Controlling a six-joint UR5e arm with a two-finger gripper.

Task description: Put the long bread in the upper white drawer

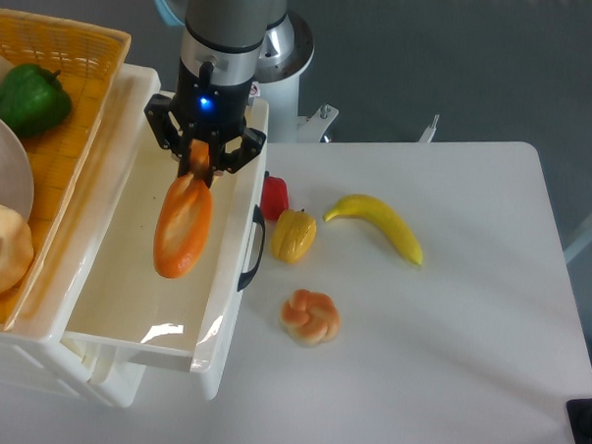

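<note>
The long bread [183,227], a glossy orange-brown loaf with a paler strip, hangs nearly upright over the inside of the upper white drawer [125,318]. My gripper [200,161] is shut on the loaf's top end, above the drawer's back right part. The loaf's lower end hangs free above the drawer floor. The drawer stands pulled out, its dark curved handle [252,248] facing the table.
A yellow woven basket [69,124] sits left of the drawer, holding a green pepper [28,98], a white plate [5,175] and a pale doughnut [2,248]. On the table lie a red pepper [275,196], a yellow pepper [293,235], a banana [378,225] and a knotted bun [310,316].
</note>
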